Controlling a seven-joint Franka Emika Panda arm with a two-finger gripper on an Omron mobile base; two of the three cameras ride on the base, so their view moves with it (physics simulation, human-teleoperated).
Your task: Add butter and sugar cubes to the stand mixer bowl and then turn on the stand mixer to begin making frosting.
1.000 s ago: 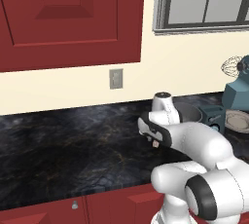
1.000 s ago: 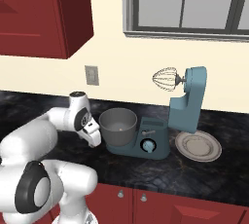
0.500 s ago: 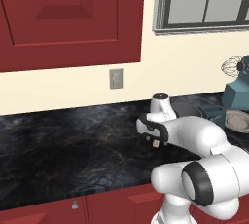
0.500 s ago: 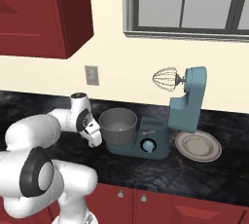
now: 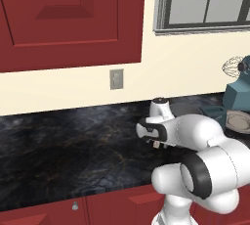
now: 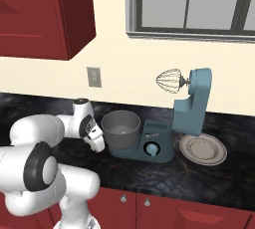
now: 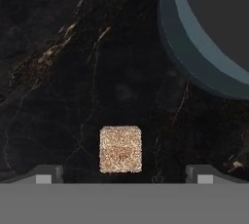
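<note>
- Right base view, room: a cream wall (image 6: 119,68) runs behind the counter, with a dark-framed window (image 6: 194,6) above the mixer and a grey wall outlet (image 6: 93,77) to its left.
- Dark red upper cabinets (image 5: 68,18) hang on the wall; red lower cabinet doors (image 6: 149,210) with small round knobs sit below the counter edge.
- Work surface: a black marbled countertop (image 5: 63,146) with faint gold veining spans both base views. Its surface is glossy and flat.
- White robot arm (image 6: 40,138): it rises from the lower left of the right base view and bends forward and down over the counter, left of the mixer.
- Stand mixer (image 6: 191,111): slate-teal, standing on the counter under the window, head tilted back, wire whisk (image 6: 169,81) raised clear of the bowl. A round blue dial (image 6: 151,149) faces forward on its base.
- Stand mixer bowl (image 6: 121,128): grey metal, seated on the mixer's base, just right of the arm's wrist.
- Grey plate (image 6: 202,149): flat on the counter, right of the mixer base.
- Gripper (image 7: 124,174): jaws spread wide, holding nothing, pointed down at the countertop close to the left of the bowl; both light grey fingertips (image 7: 46,173) show apart at the bottom of the hand view.
- Sugar cube (image 7: 120,149): one tan, grainy cube lies on the countertop between the open fingertips, touching neither. In the hand view the curved mixer base edge (image 7: 194,62) lies up and to the right, apart from the cube.
</note>
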